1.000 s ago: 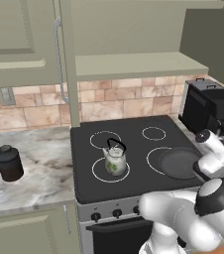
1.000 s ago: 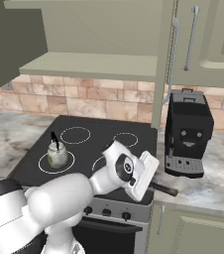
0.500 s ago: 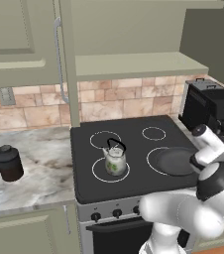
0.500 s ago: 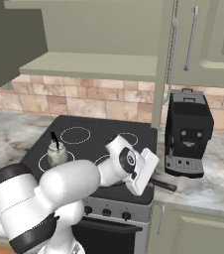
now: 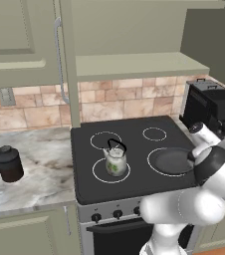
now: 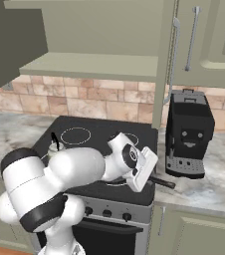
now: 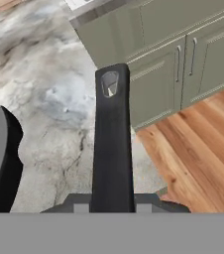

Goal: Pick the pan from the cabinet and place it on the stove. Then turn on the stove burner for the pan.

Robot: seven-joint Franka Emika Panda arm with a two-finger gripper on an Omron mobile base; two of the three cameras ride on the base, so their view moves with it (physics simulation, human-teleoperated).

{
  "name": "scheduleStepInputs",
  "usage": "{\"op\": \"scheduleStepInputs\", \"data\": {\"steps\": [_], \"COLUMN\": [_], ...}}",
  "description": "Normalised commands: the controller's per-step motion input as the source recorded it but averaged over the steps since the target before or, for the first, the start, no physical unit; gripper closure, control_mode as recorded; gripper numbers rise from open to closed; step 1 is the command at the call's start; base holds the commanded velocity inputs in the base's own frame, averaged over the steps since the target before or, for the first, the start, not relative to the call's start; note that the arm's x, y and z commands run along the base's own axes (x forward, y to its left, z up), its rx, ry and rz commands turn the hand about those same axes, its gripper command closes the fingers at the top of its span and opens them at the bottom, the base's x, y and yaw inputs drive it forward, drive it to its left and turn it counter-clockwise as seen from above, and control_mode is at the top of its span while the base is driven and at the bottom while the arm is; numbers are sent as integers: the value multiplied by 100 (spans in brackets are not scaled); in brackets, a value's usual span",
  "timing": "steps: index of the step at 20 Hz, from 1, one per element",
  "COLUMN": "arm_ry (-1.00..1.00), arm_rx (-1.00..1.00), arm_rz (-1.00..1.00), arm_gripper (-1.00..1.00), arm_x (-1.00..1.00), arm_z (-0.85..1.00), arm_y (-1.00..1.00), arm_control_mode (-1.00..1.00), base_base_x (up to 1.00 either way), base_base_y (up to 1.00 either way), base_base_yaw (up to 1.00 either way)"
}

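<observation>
- Pan (image 5: 171,160) flat on the front right burner ring (image 5: 156,170) of the stove (image 5: 134,184), covering most of the ring
- Pan handle (image 7: 112,144) sticking out past the stove's right edge, over the marble counter (image 7: 54,104), seen close in the hand view
- Gripper (image 7: 113,202) clamped on the near end of that handle, one finger each side
- Arm's wrist low at the stove's front right corner in both base views
- Green glass kettle (image 5: 115,159) upright on the front left ring, well apart from the pan
- Black coffee machine (image 6: 188,133) on the counter right of the stove
- Dark jar (image 5: 9,163) on the left counter
- Cabinet (image 5: 25,42) on the wall above, door edge hanging beside the stove's back left corner
</observation>
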Motion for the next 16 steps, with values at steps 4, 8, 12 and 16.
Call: {"op": "scheduleStepInputs", "data": {"steps": [4, 8, 12, 16], "arm_ry": [-3, -6, -10, -11], "arm_rx": [0, 0, -1, -3], "arm_rz": [-6, -5, -4, -3], "arm_gripper": [100, 100, 100, 100], "arm_x": [29, 25, 19, 14], "arm_z": [-27, -35, -46, -47], "arm_y": [17, 17, 14, 14], "arm_control_mode": [-100, -100, -100, -100], "base_base_x": [0, 0, 0, 0], "base_base_y": [0, 0, 0, 0], "base_base_yaw": [0, 0, 0, 0]}}
